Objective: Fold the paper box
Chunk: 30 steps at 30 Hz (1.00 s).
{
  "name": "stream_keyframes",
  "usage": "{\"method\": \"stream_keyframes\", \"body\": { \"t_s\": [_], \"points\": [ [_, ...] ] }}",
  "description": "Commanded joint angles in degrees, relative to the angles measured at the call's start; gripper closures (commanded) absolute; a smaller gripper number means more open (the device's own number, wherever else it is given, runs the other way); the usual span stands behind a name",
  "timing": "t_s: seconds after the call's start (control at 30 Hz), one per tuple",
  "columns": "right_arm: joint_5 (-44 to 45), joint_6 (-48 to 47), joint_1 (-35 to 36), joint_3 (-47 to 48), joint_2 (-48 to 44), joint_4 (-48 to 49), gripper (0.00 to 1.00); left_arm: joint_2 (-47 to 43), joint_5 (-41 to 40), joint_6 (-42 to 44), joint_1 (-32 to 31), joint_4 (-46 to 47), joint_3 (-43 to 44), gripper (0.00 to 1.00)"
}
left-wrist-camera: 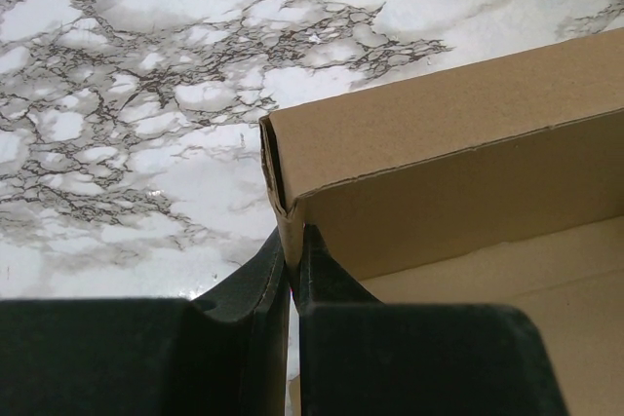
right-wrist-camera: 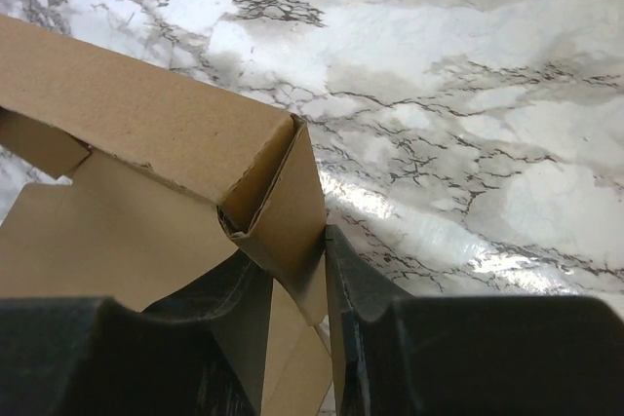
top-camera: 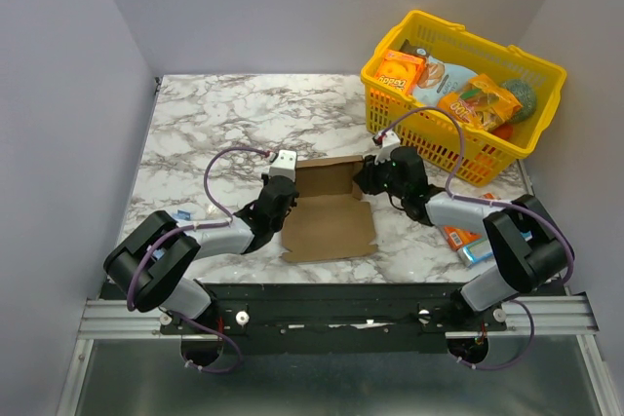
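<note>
The paper box (top-camera: 330,208), plain brown cardboard, lies mid-table with its far wall folded upright. My left gripper (top-camera: 285,194) is shut on the box's left side wall at the far-left corner; in the left wrist view the black fingers (left-wrist-camera: 255,289) pinch the thin cardboard edge (left-wrist-camera: 285,221) between them. My right gripper (top-camera: 369,178) is at the box's far-right corner; in the right wrist view its fingers (right-wrist-camera: 356,280) are closing on the folded corner flap (right-wrist-camera: 292,211) of the box. The near panel of the box (top-camera: 331,231) lies flat on the table.
A yellow basket (top-camera: 526,119) holding snack packets stands at the back right, close behind my right arm. Small orange and blue packets (top-camera: 468,241) lie on the table by the right arm. A small blue item (top-camera: 180,214) lies near the left arm.
</note>
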Motion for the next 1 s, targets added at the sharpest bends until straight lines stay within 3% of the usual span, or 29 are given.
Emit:
{"method": "stream_keyframes", "body": {
  "t_s": [0.0,0.37,0.6,0.97],
  "points": [
    [12.0,2.6,2.5,2.1,0.7,2.7,0.67,-0.7,2.7,0.1,-0.3,-0.7,-1.1,1.0],
    [26.1,6.4,3.8,5.5,2.4,-5.4,0.82,-2.3,2.9,0.0,-0.3,-0.3,-1.8,1.0],
    [29.7,7.2,4.1,7.8,3.7,-7.6,0.86,-2.7,4.9,0.7,-0.7,1.0,-2.2,1.0],
    [37.6,7.8,6.0,9.4,4.2,-13.6,0.91,-2.1,1.5,0.6,-1.0,-0.2,-1.6,1.0]
  ]
}}
